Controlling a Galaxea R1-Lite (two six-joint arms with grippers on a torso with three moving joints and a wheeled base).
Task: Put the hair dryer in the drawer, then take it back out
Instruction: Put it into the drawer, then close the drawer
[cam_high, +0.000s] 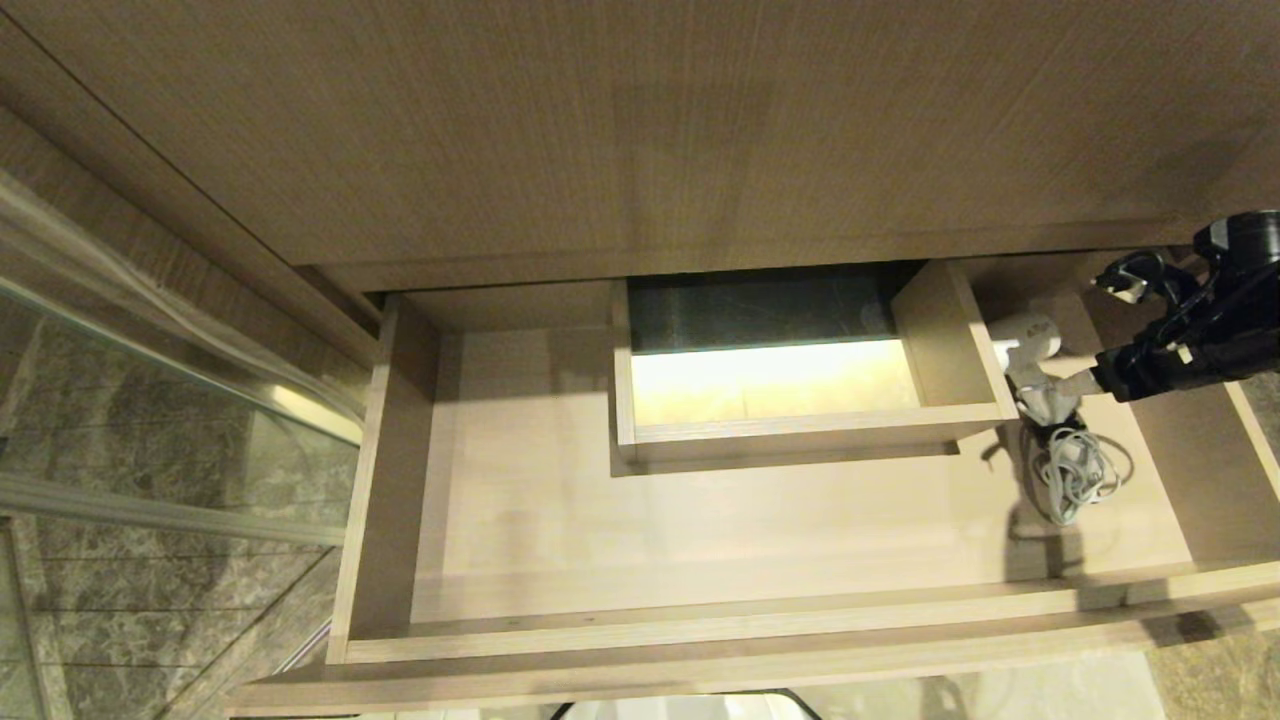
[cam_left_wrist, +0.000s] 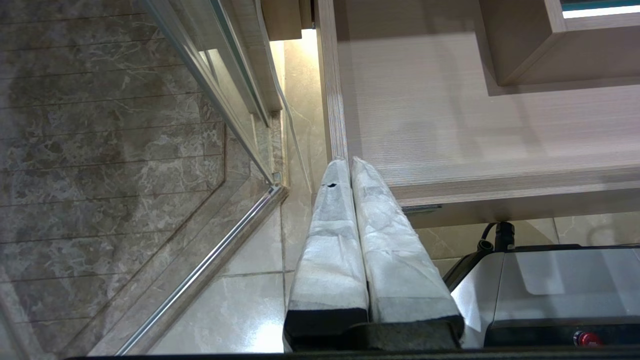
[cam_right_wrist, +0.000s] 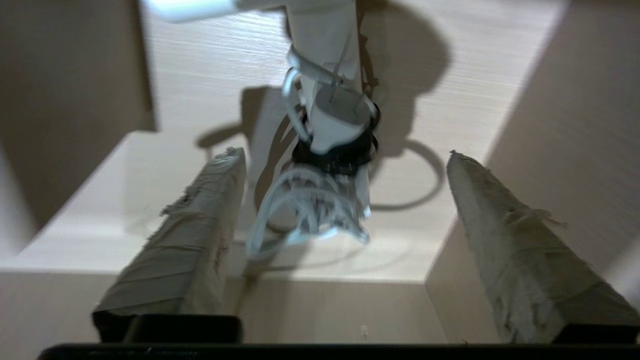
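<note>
A: Where is the hair dryer?
B: On the floor of the open drawer, just in front of the right end effector, cord bundle between its spread fingers, untouched.
A: And the left end effector?
B: Fingers pressed together, beside the drawer's front corner.

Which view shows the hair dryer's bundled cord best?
The right wrist view: the cord lies large and central between the right gripper's open fingers, strapped below the hair dryer. The head view shows it small, on the drawer floor near the right side. The left wrist view shows none of it.
</note>
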